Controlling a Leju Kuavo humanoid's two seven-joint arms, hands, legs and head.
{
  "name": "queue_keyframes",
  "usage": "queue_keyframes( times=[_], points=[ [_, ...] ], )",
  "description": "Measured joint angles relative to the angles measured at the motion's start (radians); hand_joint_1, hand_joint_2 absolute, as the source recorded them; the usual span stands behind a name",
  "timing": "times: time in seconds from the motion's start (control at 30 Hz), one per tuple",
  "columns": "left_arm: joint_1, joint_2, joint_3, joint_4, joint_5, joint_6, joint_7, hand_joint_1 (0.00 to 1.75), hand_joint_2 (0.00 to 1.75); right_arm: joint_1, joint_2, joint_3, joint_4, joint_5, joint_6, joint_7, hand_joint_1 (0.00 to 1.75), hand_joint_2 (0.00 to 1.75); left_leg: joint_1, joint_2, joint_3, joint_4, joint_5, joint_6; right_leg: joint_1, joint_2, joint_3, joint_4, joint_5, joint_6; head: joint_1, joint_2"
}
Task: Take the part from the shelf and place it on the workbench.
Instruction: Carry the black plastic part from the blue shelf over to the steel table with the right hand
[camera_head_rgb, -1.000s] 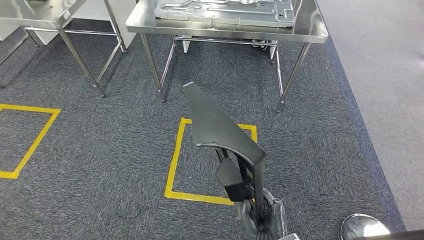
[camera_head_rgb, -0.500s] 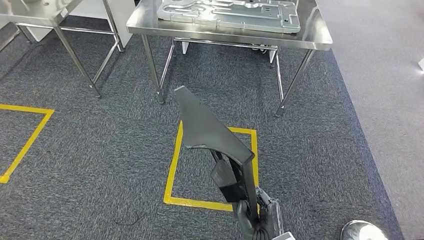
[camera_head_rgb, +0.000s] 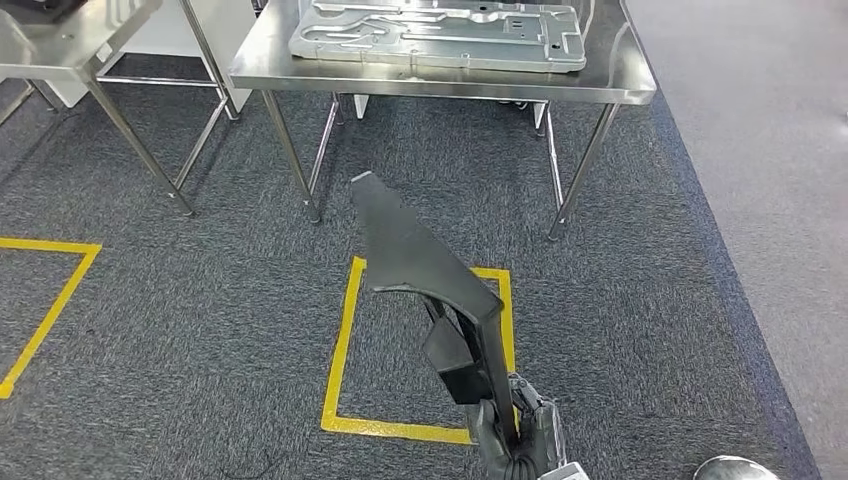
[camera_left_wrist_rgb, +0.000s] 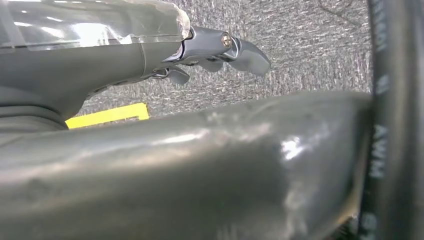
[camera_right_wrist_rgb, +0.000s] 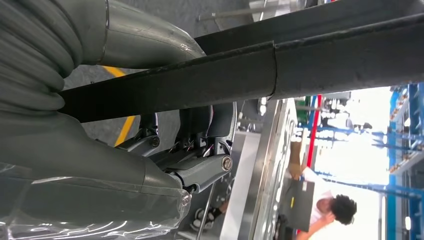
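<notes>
head view: we are carrying the part (camera_head_rgb: 420, 262), a dark angled panel, in front of us, and our right hand (camera_head_rgb: 512, 440) is grasping its lower end low in the frame. the workbench (camera_head_rgb: 610, 88) is standing ahead across the grey carpet (camera_head_rgb: 190, 330), well apart from the part, with a silver metal plate (camera_head_rgb: 440, 35) lying on its top. so we judge the pickup from the shelf done, and the approach and the set-down left. yellow tape square (camera_head_rgb: 345, 340) on the floor under the part, another steel table (camera_head_rgb: 80, 45) off to the side. left wrist view: left hand (camera_left_wrist_rgb: 210, 52) with fingers curled and holding nothing that we can see, hanging over carpet. right wrist view: right hand clamped around the dark bar of the part, and a person (camera_right_wrist_rgb: 330, 212) is standing far off in a bright hall.
</notes>
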Motion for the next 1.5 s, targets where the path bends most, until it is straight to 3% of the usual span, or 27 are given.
queue_keyframes(
  times=[0.03,0.1,0.17,0.3,0.37,0.43,0.47,0.5,0.6,0.67,0.8,0.87,0.93,0.97,1.0,1.03,1.1,1.13,1.17,1.3,1.37,1.43,1.5],
  points=[
    [0.001,0.001,0.000,0.000,0.000,0.000,0.000,0.00,0.00,0.000,0.000,0.000,0.001,0.000,0.000,0.000,1.75,1.75,0.000,0.000,0.003,-0.045,0.033,0.005,0.001,0.002,0.014,0.000,-0.010,0.002,0.000,0.000],
    [0.002,0.004,0.001,0.000,-0.001,0.000,0.000,0.00,0.00,-0.001,0.000,0.000,0.002,0.000,0.000,0.001,1.75,1.75,-0.004,-0.001,0.020,-0.158,0.136,0.016,0.002,0.005,0.036,0.002,-0.030,0.008,0.000,0.000],
    [0.003,0.006,0.001,0.000,-0.003,-0.001,0.001,0.00,0.00,-0.002,0.000,0.001,0.004,0.000,0.000,0.001,1.75,1.75,-0.009,-0.002,0.028,-0.212,0.188,0.027,0.004,0.007,0.046,0.007,-0.045,0.019,0.000,0.000],
    [0.002,0.005,0.001,0.000,-0.008,-0.001,0.002,0.00,0.00,-0.003,0.000,0.001,0.006,0.003,-0.004,0.005,1.75,1.75,-0.004,-0.005,0.056,-0.227,0.185,0.051,0.004,0.006,0.043,0.048,-0.059,0.043,0.000,0.000],
    [-0.001,0.005,0.001,0.000,-0.009,-0.001,0.002,0.00,0.00,-0.005,0.000,0.002,0.006,0.004,-0.005,0.008,1.75,1.75,-0.002,-0.005,0.070,-0.232,0.179,0.059,-0.002,0.002,-0.012,0.143,-0.097,0.054,0.001,0.000],
    [-0.002,0.005,0.002,0.000,-0.009,-0.001,0.003,0.00,0.00,-0.005,-0.001,0.002,0.008,0.004,-0.005,0.009,1.75,1.75,-0.002,-0.006,0.082,-0.233,0.167,0.061,-0.008,0.000,-0.093,0.251,-0.143,0.064,0.000,0.000],
    [-0.001,0.006,0.002,0.000,-0.009,-0.001,0.003,0.00,0.00,-0.005,-0.001,0.002,0.009,0.004,-0.005,0.010,1.75,1.75,-0.002,-0.006,0.090,-0.233,0.159,0.060,-0.011,-0.001,-0.120,0.272,-0.148,0.067,0.000,0.000],
    [-0.001,0.006,0.002,0.000,-0.009,-0.001,0.004,0.00,0.00,-0.005,-0.001,0.002,0.010,0.004,-0.005,0.011,1.75,1.75,-0.002,-0.007,0.101,-0.233,0.150,0.058,-0.013,-0.002,-0.133,0.264,-0.134,0.069,0.000,0.000],
    [0.000,0.005,0.003,0.000,-0.010,-0.001,0.007,0.00,0.00,-0.005,-0.001,0.001,0.010,0.004,-0.006,0.011,1.75,1.75,-0.002,-0.008,0.138,-0.235,0.122,0.049,-0.011,-0.008,-0.104,0.107,-0.007,0.058,0.000,0.000],
    [-0.003,0.004,0.003,0.000,-0.011,-0.001,0.009,0.00,0.00,-0.005,-0.001,0.001,0.011,0.004,-0.006,0.012,1.75,1.75,-0.002,-0.009,0.151,-0.240,0.108,0.039,-0.003,-0.010,-0.091,0.044,0.034,0.044,0.000,0.000],
    [-0.005,0.004,0.003,-0.001,-0.012,-0.001,0.010,0.00,0.00,-0.004,-0.001,0.002,0.012,0.003,-0.006,0.013,1.75,1.75,-0.003,-0.008,0.165,-0.213,0.106,0.018,-0.003,-0.007,-0.059,0.017,0.030,0.019,0.000,0.000],
    [-0.008,0.004,0.004,-0.001,-0.013,0.000,0.011,0.00,0.00,-0.005,-0.001,0.003,0.012,0.003,-0.006,0.014,1.75,1.75,0.000,-0.008,0.120,-0.125,0.075,0.013,-0.005,-0.007,-0.036,0.008,0.020,0.008,0.000,0.000],
    [-0.007,0.004,0.005,-0.001,-0.014,0.001,0.011,0.00,0.00,-0.005,-0.001,0.003,0.013,0.003,-0.006,0.014,1.75,1.75,0.000,-0.008,0.041,-0.011,0.025,0.009,-0.003,-0.007,-0.022,0.007,0.006,0.002,0.000,0.000],
    [-0.005,0.004,0.005,-0.001,-0.014,0.001,0.012,0.00,0.00,-0.005,-0.001,0.003,0.013,0.003,-0.006,0.015,1.75,1.75,0.000,-0.008,0.011,0.020,0.013,0.007,-0.002,-0.005,-0.014,0.008,-0.002,0.001,0.000,0.000],
    [-0.002,0.004,0.005,-0.001,-0.015,0.002,0.013,0.00,0.00,-0.004,-0.001,0.003,0.014,0.003,-0.006,0.016,1.75,1.75,0.000,-0.008,-0.005,0.019,0.020,0.007,-0.001,-0.003,-0.003,0.008,-0.011,0.001,0.000,0.000],
    [0.000,0.004,0.006,-0.001,-0.015,0.002,0.013,0.00,0.00,-0.004,-0.001,0.003,0.015,0.003,-0.006,0.016,1.75,1.75,0.000,-0.008,-0.005,-0.015,0.051,0.008,0.000,-0.001,0.010,0.008,-0.021,0.003,0.000,0.000],
    [0.002,0.005,0.006,-0.001,-0.015,0.002,0.014,0.00,0.00,-0.004,-0.001,0.004,0.016,0.003,-0.007,0.016,1.75,1.75,-0.002,-0.008,0.019,-0.130,0.140,0.015,0.001,0.001,0.037,0.008,-0.041,0.008,0.001,0.000],
    [0.002,0.005,0.007,-0.001,-0.015,0.002,0.014,0.00,0.00,-0.005,-0.001,0.004,0.016,0.002,-0.007,0.016,1.75,1.75,-0.005,-0.008,0.028,-0.173,0.164,0.020,0.001,0.001,0.044,0.009,-0.050,0.013,0.000,0.000],
    [0.002,0.005,0.007,-0.001,-0.015,0.002,0.015,0.00,0.00,-0.005,-0.001,0.004,0.017,0.002,-0.008,0.017,1.75,1.75,-0.008,-0.008,0.034,-0.198,0.179,0.025,0.001,0.002,0.049,0.009,-0.058,0.019,0.000,0.000],
    [0.003,0.005,0.008,-0.001,-0.015,0.002,0.017,0.00,0.00,-0.006,-0.001,0.006,0.017,0.003,-0.012,0.020,1.75,1.75,-0.007,-0.009,0.061,-0.222,0.175,0.049,0.001,0.002,0.054,0.038,-0.062,0.043,0.000,0.000],
    [0.001,0.004,0.009,-0.001,-0.015,0.002,0.017,0.00,0.00,-0.008,-0.001,0.006,0.017,0.004,-0.016,0.020,1.75,1.75,-0.003,-0.010,0.084,-0.235,0.170,0.058,-0.003,-0.001,0.004,0.128,-0.080,0.053,0.000,0.000],
    [-0.001,0.004,0.011,-0.001,-0.015,0.001,0.017,0.00,0.00,-0.008,-0.002,0.006,0.018,0.007,-0.019,0.023,1.75,1.75,-0.002,-0.010,0.099,-0.239,0.159,0.061,-0.009,-0.002,-0.081,0.241,-0.124,0.064,0.000,0.000],
    [0.000,0.004,0.014,-0.001,-0.015,-0.001,0.017,0.00,0.00,-0.008,-0.002,0.006,0.022,0.015,-0.024,0.029,1.75,1.75,-0.002,-0.012,0.117,-0.239,0.143,0.059,-0.013,-0.003,-0.138,0.279,-0.143,0.068,0.000,0.000]
  ],
)
